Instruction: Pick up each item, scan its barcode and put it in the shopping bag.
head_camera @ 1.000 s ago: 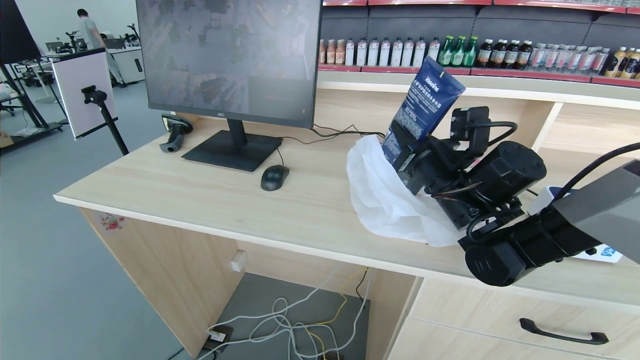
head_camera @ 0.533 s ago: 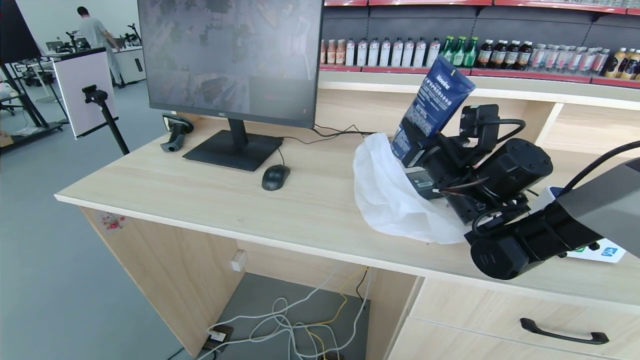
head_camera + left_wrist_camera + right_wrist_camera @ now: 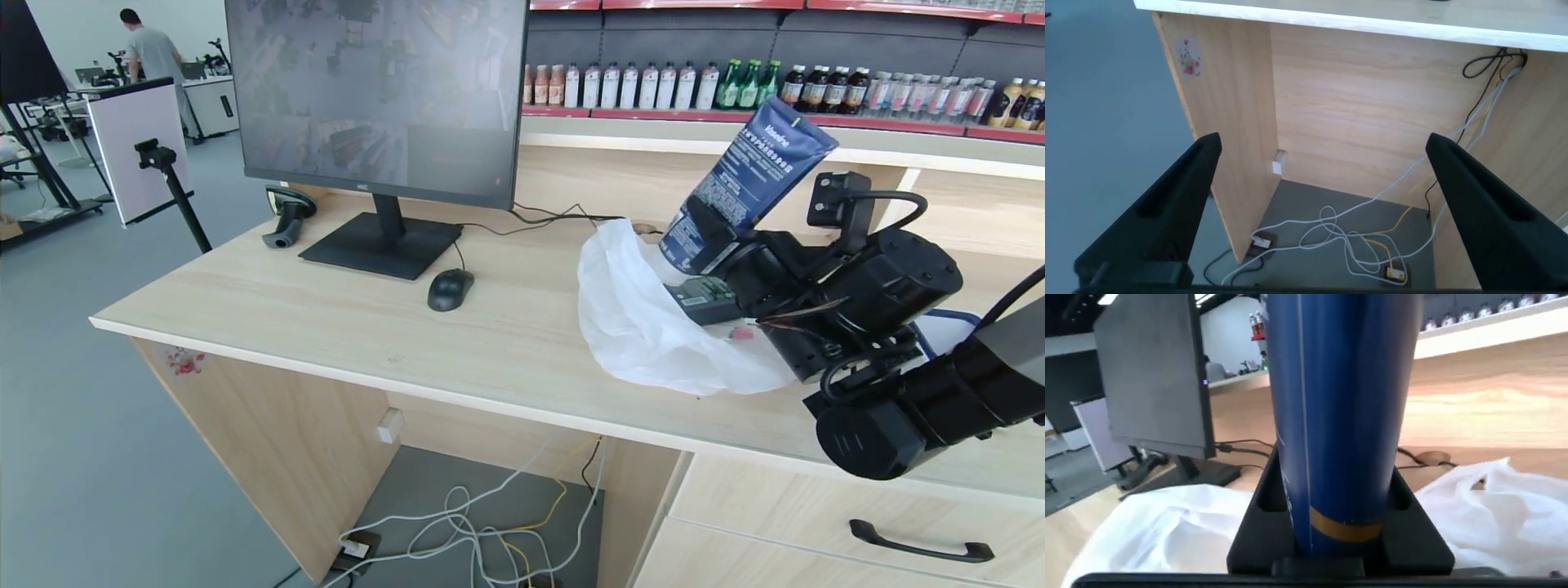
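The right gripper [image 3: 700, 245] is clamped on the lower end of a blue tube [image 3: 747, 184], which stands tilted above the white shopping bag [image 3: 637, 335], its crimped end pointing up and toward the robot's right. In the right wrist view the blue tube [image 3: 1339, 408] sits squeezed between the two black jaws, a gold band near its held end, with the shopping bag [image 3: 1159, 531] spread out beneath it. The bag lies crumpled on the wooden counter [image 3: 326, 318], and a dark box [image 3: 704, 300] rests at its opening just below the gripper; whether it is fully inside cannot be told. The handheld barcode scanner [image 3: 285, 216] stands well apart, beside the monitor [image 3: 375, 90], with a mouse [image 3: 448, 289] in front. The left gripper [image 3: 1323, 151] is held at about counter height with its fingers [image 3: 1180, 204] spread wide, holding nothing, facing the cables [image 3: 1347, 241] on the floor.
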Robot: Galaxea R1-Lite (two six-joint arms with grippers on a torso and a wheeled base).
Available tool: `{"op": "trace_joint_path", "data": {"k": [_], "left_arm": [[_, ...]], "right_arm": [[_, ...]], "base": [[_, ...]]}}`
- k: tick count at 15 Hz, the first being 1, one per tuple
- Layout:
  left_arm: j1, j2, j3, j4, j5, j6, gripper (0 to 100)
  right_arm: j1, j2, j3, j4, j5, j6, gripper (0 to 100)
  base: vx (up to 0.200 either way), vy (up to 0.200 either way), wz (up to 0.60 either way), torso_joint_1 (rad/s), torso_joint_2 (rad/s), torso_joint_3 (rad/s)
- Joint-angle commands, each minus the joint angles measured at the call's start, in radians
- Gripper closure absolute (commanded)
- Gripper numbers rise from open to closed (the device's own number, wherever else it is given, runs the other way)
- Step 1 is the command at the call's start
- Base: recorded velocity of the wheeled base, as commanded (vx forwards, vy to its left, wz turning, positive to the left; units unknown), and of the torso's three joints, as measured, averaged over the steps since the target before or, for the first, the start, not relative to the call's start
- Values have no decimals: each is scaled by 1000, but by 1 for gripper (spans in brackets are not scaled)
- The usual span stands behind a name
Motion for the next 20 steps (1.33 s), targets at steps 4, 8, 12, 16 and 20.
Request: {"op": "trace_joint_path", "data": {"k": [4, 8, 12, 16, 20], "left_arm": [[-1, 0, 0, -1, 0, 1, 0], [-1, 0, 0, -1, 0, 1, 0], [-1, 0, 0, -1, 0, 0, 0], [-1, 0, 0, -1, 0, 0, 0], [-1, 0, 0, 1, 0, 0, 0]], "right_arm": [[-11, 4, 130, 0, -1, 113, 100], [-11, -48, 279, 0, -1, 190, 100], [-9, -28, 272, 0, -1, 206, 100], [-8, -4, 242, 0, 1, 210, 100], [-11, -25, 209, 0, 22, 174, 0]], "base": [[0, 0, 0, 0, 0, 0], [0, 0, 0, 0, 0, 0], [0, 0, 0, 0, 0, 0], [0, 0, 0, 0, 0, 0], [0, 0, 0, 0, 0, 0]]}}
